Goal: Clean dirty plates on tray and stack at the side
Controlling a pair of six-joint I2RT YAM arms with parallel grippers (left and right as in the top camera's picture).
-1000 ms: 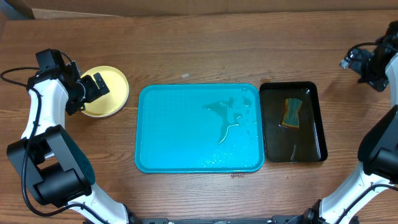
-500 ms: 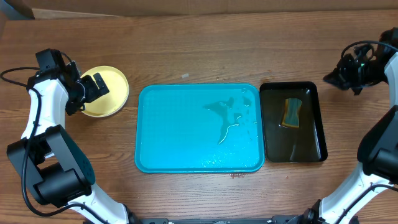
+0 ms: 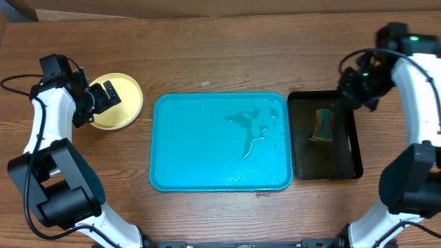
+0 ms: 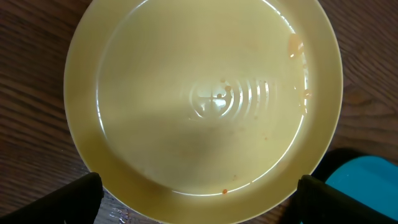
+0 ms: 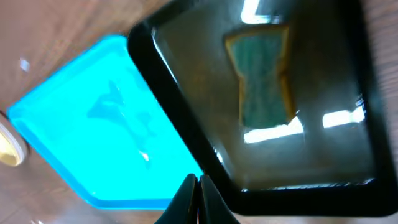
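Bright light glares off the black tray [image 5: 339,118]; right-wrist view blurred.

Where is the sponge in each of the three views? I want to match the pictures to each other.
Overhead: the sponge lies right of centre, in the upper part of the black tray.
Left wrist: not in it; the yellow plate fills this view.
Right wrist: the sponge is at top centre, inside the black tray.
Shared landmark: the turquoise tray, seen in all three views.

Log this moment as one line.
left claw open over yellow plate | right claw shut by black tray, sponge inside | blue tray wet, no plates
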